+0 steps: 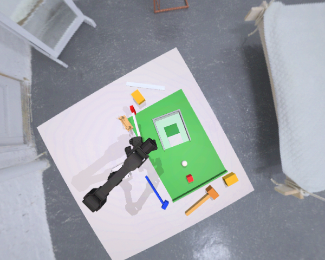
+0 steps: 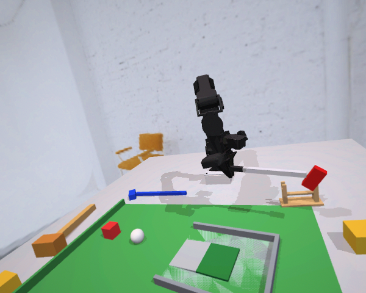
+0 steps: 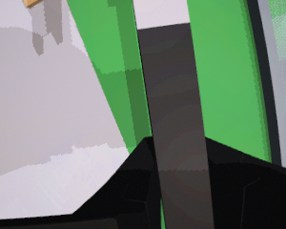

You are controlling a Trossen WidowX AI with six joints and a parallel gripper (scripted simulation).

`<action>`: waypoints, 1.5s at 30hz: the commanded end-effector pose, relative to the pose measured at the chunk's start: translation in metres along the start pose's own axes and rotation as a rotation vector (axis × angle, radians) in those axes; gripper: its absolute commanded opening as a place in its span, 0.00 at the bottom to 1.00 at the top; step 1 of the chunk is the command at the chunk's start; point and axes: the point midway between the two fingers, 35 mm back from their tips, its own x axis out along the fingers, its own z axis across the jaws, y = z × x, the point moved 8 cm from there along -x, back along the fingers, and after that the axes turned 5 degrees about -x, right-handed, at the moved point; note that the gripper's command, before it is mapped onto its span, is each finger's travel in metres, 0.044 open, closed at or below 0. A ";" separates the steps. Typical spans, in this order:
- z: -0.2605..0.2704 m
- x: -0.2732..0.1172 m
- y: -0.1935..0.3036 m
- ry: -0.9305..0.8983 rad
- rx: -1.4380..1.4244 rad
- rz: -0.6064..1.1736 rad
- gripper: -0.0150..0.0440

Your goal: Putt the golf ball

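End effector pinching the red putter by its dark grip end; wrist view shows the dark handle running betw. the two black fingers, w/ the white shaft section past it. Putter is off the bench, roughly level, slightly tilted; red head sits above and just beside the small wooden stand; contact w/ stand can't tell. In top view the shaft runs along the left edge of the green mat, head pointing toward the yellow block and white strip.

Golf ball rests on the mat, just beside a small red cube, apart from the putter. Raised green sits inside the grey-walled frame, w/ grey ramp on the ball's side.

Other stuff on bench: blue putter lying flat near mat edge, wooden mallet off the mat's end, second yellow block at the corner. Arm stretches diagonally from its base to the mat's edge.
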 end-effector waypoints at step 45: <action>-0.024 -0.071 0.237 0.160 1.281 0.184 0.25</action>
